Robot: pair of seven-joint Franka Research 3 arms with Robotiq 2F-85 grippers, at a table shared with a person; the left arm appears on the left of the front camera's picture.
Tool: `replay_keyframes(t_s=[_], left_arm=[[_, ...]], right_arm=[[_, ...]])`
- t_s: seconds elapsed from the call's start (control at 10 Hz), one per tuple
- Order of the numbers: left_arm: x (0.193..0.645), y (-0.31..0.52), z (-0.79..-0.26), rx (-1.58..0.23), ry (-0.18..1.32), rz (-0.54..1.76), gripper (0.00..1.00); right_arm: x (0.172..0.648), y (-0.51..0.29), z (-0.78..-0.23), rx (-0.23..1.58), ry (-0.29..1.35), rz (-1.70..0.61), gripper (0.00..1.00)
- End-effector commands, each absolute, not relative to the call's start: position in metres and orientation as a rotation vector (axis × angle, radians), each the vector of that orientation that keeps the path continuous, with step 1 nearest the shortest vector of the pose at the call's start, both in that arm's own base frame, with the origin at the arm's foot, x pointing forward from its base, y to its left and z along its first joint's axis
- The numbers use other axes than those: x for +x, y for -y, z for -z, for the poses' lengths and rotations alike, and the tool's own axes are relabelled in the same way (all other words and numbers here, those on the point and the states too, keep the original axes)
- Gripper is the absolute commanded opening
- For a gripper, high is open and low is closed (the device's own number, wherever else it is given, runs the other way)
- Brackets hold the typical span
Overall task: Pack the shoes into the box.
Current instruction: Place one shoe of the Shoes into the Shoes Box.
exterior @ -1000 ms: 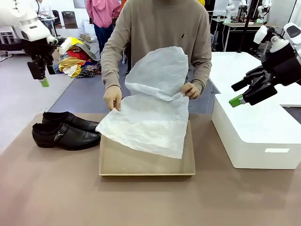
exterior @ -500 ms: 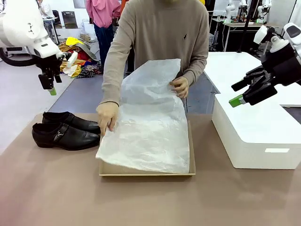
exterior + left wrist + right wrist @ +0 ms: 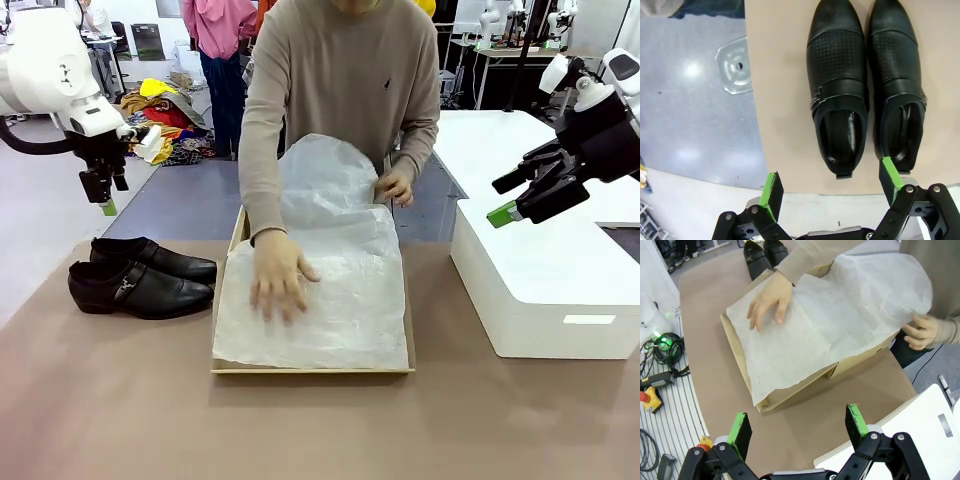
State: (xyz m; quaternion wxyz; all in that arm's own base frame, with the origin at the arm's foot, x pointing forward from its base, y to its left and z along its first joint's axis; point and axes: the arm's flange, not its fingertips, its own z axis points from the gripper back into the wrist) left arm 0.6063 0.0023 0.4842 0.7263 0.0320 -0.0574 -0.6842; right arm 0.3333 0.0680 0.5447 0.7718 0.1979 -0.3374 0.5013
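The left gripper point(image 3: 832, 182) hangs wide open and empty, up and to the left of the box point(image 3: 310, 369), over the 2 shoes point(image 3: 140, 275). The shoes lie side by side on the table point(image 3: 300, 430) just left of the box, toes toward it, not yet packed. The right gripper point(image 3: 799, 425) is likewise wide open and empty, raised to the right of the box above a white bin point(image 3: 545, 300).

Both arms probably hold off because the person is working in the box. The person's flat hand point(image 3: 278, 285) presses the tissue paper point(image 3: 345, 300) down inside it, and the person's other hand point(image 3: 398, 187) grips the sheet at the box's far rim, so the lining is settled first.

The left wrist view shows the shoes' open tops, buckled straps and heels nearest the gripper, which the front view gives only side-on. The right wrist view shows the paper draping over 1 wall of the box.
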Motion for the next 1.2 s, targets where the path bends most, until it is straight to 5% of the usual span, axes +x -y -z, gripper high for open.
replay_keyframes(t_s=[0.0,1.1], left_arm=[[0.608,-0.004,-0.482,0.078,0.128,1.503,1.00],[0.615,-0.006,-0.458,0.066,0.090,1.484,1.00]], right_arm=[[0.335,-0.069,-0.545,0.453,0.748,-1.091,1.00],[0.335,-0.069,-0.545,0.453,0.748,-1.091,1.00]])
